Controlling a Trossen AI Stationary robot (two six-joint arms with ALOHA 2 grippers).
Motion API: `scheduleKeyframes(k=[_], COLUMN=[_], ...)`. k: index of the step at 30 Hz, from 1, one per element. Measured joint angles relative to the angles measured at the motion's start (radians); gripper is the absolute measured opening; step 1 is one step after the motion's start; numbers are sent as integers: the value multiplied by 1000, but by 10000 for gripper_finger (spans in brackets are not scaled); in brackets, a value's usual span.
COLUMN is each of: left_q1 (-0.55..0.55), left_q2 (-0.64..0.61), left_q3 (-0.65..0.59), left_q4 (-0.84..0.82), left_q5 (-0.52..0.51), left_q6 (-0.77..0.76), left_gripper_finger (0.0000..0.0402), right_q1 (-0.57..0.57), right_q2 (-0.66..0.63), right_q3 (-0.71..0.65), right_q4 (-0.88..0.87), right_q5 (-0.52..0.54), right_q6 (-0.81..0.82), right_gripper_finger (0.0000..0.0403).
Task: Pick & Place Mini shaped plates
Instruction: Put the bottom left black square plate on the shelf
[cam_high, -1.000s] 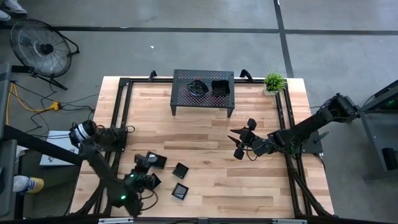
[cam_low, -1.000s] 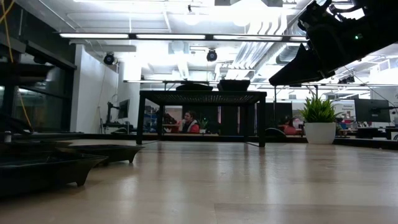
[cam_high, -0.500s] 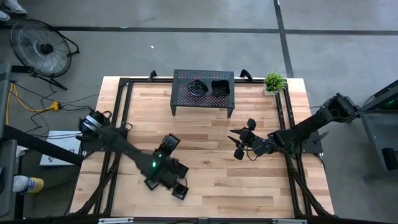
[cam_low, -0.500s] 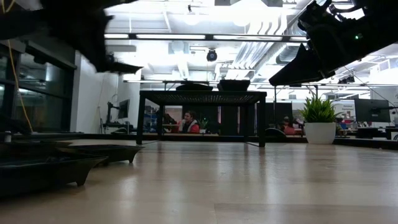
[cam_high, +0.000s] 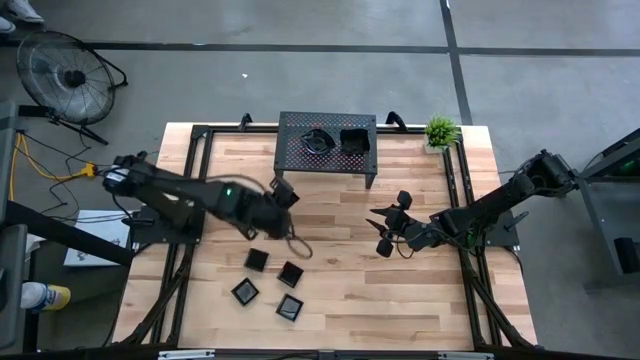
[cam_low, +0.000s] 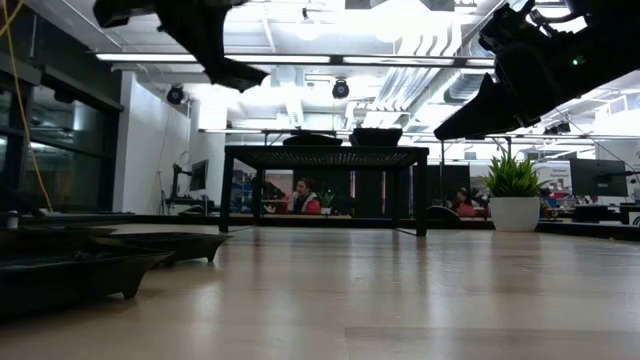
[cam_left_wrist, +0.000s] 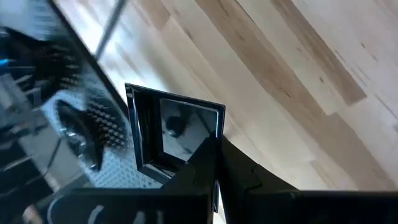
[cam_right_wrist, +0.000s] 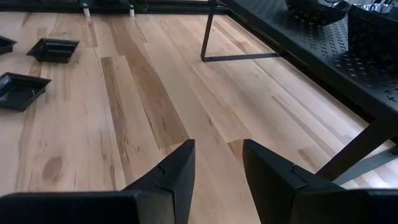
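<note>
i hold a square mini plate (cam_left_wrist: 177, 134) pinched by one edge in the left gripper (cam_high: 283, 192); it may slip before reaching the rack (cam_high: 327, 145). right gripper (cam_high: 388, 224) waits released.

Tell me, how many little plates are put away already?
The count can't be seen; two baskets sit on the black rack. The left gripper is shut on a square plate, lifted near the rack. Four plates wait on the table; the right gripper hangs open, empty.
</note>
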Motion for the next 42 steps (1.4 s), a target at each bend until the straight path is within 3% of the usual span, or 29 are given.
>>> scheduleKeyframes(k=[13, 19, 27, 42], left_q1=[362, 501, 574, 571], left_q2=[-6, -6, 23, 105], left_q3=[-2, -2, -2, -2], left_q4=[92, 171, 212, 238], left_q5=[184, 249, 302, 194], left_q6=[420, 471, 341, -3], left_gripper_finger=[2, 2, 2, 2], right_q1=[0, 0, 0, 0], right_q2=[0, 0, 0, 0], right_q3=[0, 0, 0, 0], right_q4=[-7, -7, -6, 1], right_q5=[-8, -8, -3, -3], right_q6=[18, 26, 27, 28], right_gripper_finger=[129, 129, 129, 129])
